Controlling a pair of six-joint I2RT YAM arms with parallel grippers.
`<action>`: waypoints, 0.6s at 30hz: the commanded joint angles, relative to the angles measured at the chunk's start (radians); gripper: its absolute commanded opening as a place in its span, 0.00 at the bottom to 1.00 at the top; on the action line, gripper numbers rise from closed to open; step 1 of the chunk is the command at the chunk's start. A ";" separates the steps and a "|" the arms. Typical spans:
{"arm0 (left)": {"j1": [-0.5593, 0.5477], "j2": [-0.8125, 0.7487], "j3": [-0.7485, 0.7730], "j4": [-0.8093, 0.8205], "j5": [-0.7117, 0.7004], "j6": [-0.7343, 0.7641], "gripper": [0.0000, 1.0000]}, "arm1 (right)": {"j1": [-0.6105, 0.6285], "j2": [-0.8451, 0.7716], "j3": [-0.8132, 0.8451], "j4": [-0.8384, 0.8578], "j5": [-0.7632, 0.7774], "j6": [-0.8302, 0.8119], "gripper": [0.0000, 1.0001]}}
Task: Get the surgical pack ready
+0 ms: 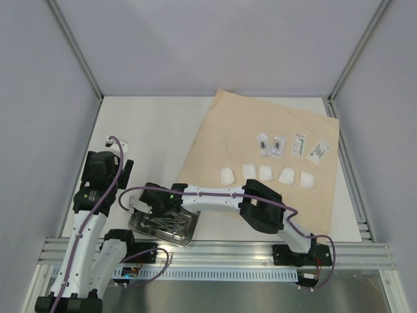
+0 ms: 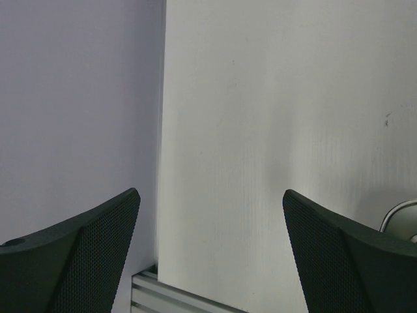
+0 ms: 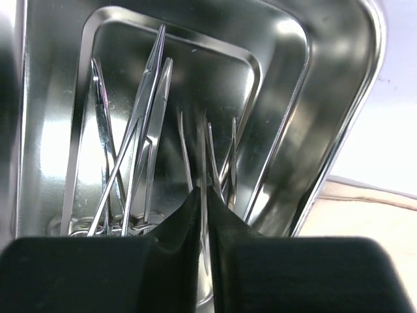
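A small steel tray point(image 1: 187, 235) sits at the near edge of the table, left of the tan wrap sheet point(image 1: 228, 130). My right gripper point(image 1: 156, 212) reaches down into the tray. In the right wrist view my right gripper point(image 3: 203, 192) is shut on thin steel tweezers point(image 3: 208, 140), with steel clamps point(image 3: 140, 117) lying to their left inside the tray point(image 3: 352, 98). Several white gauze pads point(image 1: 226, 175) and small clear packets point(image 1: 262, 143) lie in rows on the wrap. My left gripper point(image 1: 105, 173) is open and empty over bare table point(image 2: 210, 192), just left of the tray's rim point(image 2: 401, 212).
An aluminium rail point(image 1: 228, 251) runs along the near edge and also shows in the left wrist view point(image 2: 169, 297). Grey walls close in the left, right and back sides. A corner of the wrap point(image 3: 371, 195) lies beside the tray's right side.
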 commanded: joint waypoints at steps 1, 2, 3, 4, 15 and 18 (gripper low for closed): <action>0.003 -0.011 -0.001 0.029 -0.005 -0.012 1.00 | 0.005 0.011 0.048 0.002 0.018 0.009 0.12; 0.003 -0.013 0.000 0.028 -0.005 -0.012 1.00 | 0.005 0.008 0.048 0.003 0.017 0.011 0.13; 0.003 -0.011 0.000 0.029 -0.005 -0.014 1.00 | 0.005 0.007 0.048 0.003 0.017 0.011 0.15; 0.003 -0.013 0.000 0.029 -0.001 -0.012 1.00 | 0.005 0.005 0.048 0.003 0.017 0.014 0.16; 0.003 -0.008 0.002 0.026 0.000 -0.012 1.00 | -0.015 -0.231 -0.070 0.081 0.050 0.140 0.17; 0.003 -0.007 0.002 0.025 0.005 -0.012 1.00 | -0.071 -0.357 -0.162 0.107 0.053 0.268 0.17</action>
